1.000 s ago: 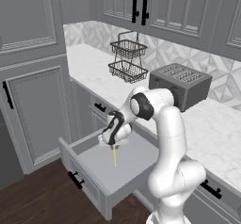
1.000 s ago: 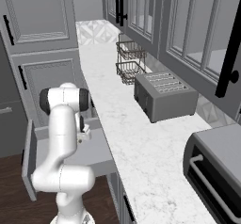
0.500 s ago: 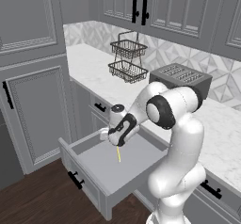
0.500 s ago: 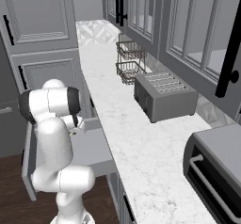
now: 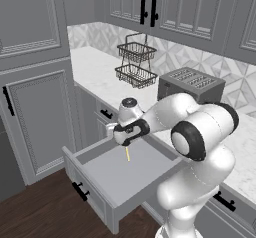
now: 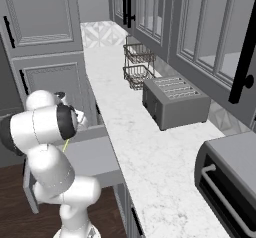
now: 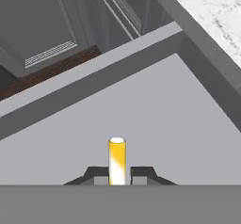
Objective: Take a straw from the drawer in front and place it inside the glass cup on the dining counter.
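Gripper (image 7: pixel 117 178) fingers clamped on straw (image 7: pixel 117 159), centre-bottom of hand view; held end-on above open drawer (image 5: pixel 107 179) for carry to cup.

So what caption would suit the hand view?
Gripper shut on the yellow straw, held above the open drawer.

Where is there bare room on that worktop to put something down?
The marble worktop lies bare between the toaster and the dark oven, and along its front edge. The open drawer floor is bare beneath the pincer holding the straw. It is crowded by the wire basket rack.
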